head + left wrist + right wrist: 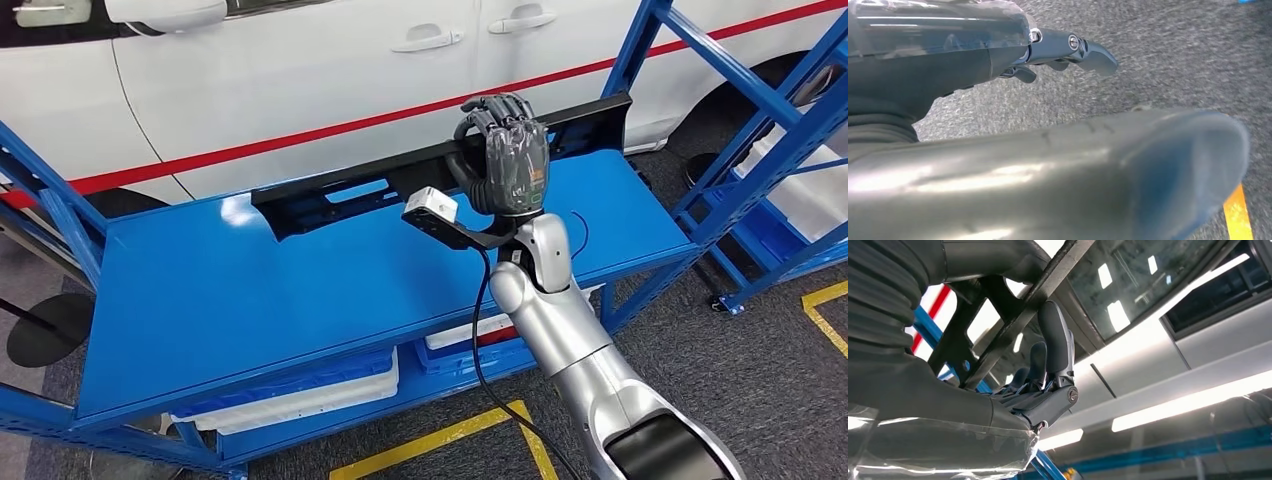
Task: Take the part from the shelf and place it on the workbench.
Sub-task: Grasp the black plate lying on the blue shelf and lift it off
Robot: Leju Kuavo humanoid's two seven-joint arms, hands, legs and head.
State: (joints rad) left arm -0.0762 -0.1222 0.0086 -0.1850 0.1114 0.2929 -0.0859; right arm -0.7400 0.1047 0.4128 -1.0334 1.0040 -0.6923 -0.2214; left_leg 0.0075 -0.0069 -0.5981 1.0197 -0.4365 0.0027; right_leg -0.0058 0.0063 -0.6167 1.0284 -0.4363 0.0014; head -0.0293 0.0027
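The long black part (400,175) sits along the back edge of the blue shelf (250,300), with the right hand (505,150) wrapped over its top rail. It looks like stiff, light plastic, and since it's gripped off-centre, I'd expect it to tip. Left hand (1068,50) hangs empty, fingers loosely out.

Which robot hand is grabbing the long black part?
The right robot hand, fingers wrapped over the long black part on the blue shelf. The left robot hand hangs above the floor.

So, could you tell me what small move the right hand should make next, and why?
Probably lift the black part straight up off the blue shelf: the right hand has its fingers curled over the bar, which rests along the shelf's back edge.
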